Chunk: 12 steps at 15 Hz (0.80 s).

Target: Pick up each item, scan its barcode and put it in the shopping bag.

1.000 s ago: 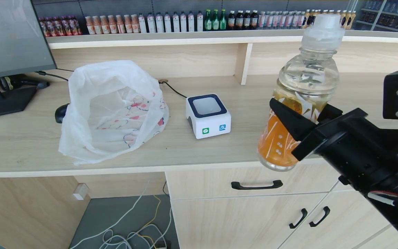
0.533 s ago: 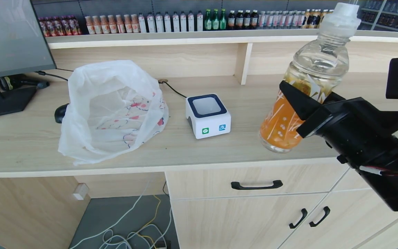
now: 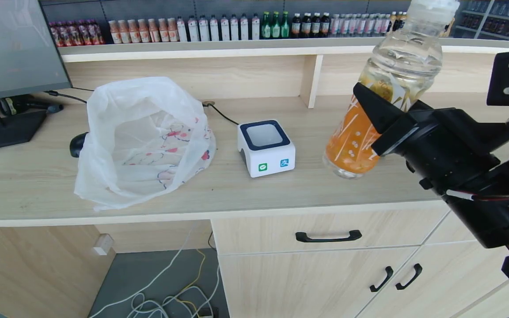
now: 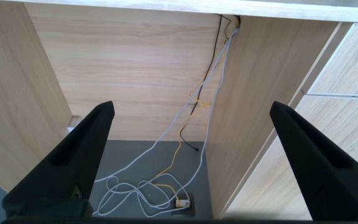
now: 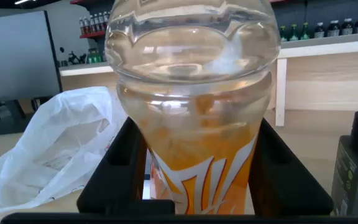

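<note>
Orange drink bottle [image 3: 351,141], tilted, aloft over right of surface [image 3: 33,176], right gripper [image 3: 389,104] jaws clamped on it, scanner [image 3: 266,148] to its left, shopping bag [image 3: 142,137] farther left, left gripper [image 4: 191,109] jaws apart, empty.

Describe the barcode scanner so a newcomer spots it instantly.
On the wooden counter, right of the white shopping bag, sits the scanner. It is the sole white cube, with a dark-framed window on top and two coloured squares in front.
</note>
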### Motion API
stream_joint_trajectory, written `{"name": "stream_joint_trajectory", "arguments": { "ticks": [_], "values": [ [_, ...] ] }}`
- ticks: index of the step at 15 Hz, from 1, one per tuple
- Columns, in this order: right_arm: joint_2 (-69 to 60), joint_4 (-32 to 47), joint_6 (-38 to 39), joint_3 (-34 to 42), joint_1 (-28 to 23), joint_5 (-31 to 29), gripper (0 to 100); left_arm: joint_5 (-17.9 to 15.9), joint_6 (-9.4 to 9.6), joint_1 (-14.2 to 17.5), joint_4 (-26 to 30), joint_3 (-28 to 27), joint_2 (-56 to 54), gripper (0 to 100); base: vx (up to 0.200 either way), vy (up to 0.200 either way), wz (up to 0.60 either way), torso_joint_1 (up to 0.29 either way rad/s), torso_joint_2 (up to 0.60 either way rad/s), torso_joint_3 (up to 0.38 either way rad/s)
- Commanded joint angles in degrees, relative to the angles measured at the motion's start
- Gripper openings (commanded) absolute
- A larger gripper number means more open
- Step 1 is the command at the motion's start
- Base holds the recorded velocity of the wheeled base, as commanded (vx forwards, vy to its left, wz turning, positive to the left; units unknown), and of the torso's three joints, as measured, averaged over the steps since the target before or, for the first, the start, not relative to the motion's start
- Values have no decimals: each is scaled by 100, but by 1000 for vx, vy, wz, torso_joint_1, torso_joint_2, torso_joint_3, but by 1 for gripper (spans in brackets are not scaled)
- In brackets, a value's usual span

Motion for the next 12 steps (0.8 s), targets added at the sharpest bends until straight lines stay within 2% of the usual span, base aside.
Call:
{"name": "stream_joint_trajectory", "arguments": {
  "ticks": [1,12],
  "values": [
    [156,-8,-15,-430,-6,-6,0,4,-3,0,-2,0,-2,100,0,0,0,0,0,0],
    [51,-25,-6,-597,-41,-23,0,4,-21,0,-2,0,-2,100,0,200,0,2,2,2]
  ]
}}
